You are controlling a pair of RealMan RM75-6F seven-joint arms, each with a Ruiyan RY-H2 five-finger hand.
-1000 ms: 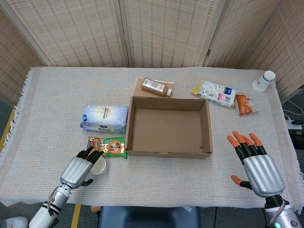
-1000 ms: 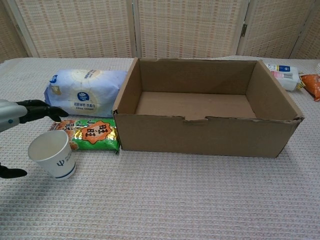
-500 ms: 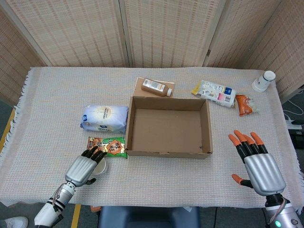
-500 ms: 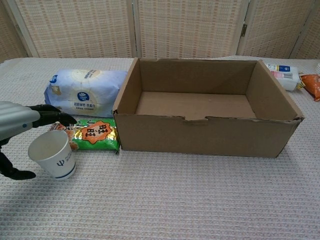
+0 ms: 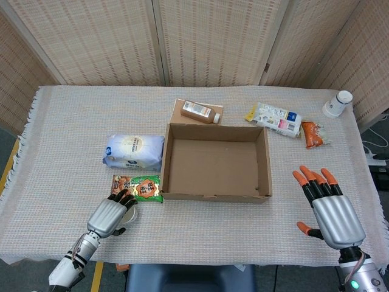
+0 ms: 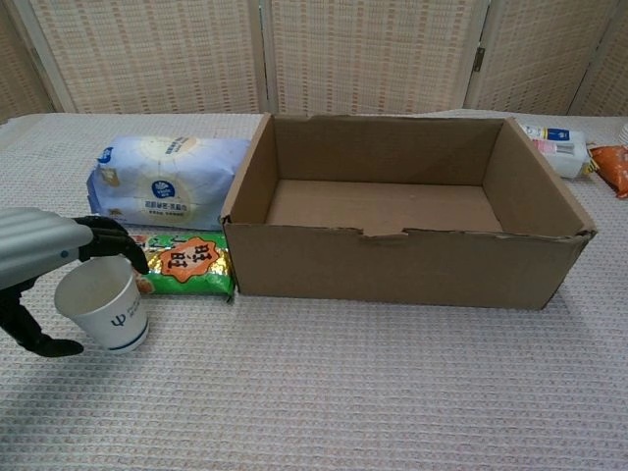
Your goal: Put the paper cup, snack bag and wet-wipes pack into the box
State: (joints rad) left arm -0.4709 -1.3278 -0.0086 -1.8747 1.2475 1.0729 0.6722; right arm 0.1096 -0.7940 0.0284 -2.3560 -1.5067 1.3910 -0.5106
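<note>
The white paper cup (image 6: 104,304) stands upright left of the cardboard box (image 6: 392,267); in the head view only its edge (image 5: 130,214) shows under my left hand (image 5: 108,217). My left hand (image 6: 44,257) straddles the cup, its dark fingers arching over the far rim and the thumb low by the base; no firm grip shows. The green and orange snack bag (image 5: 140,186) (image 6: 183,263) lies flat against the box's left front corner. Behind it lies the pale blue wet-wipes pack (image 5: 134,151) (image 6: 165,182). The box (image 5: 213,196) holds nothing. My right hand (image 5: 330,210) hovers with fingers spread, right of the box.
Behind the box a brown bottle (image 5: 200,111) lies on a cardboard flap. At the back right are a white carton (image 5: 275,119), an orange packet (image 5: 312,134) and a white bottle (image 5: 337,103). The table's front edge runs just below both hands.
My left hand has slid right onto the cup, its fingers curling over the rim and the thumb closing in at the base. The cup and my right hand stay put.
</note>
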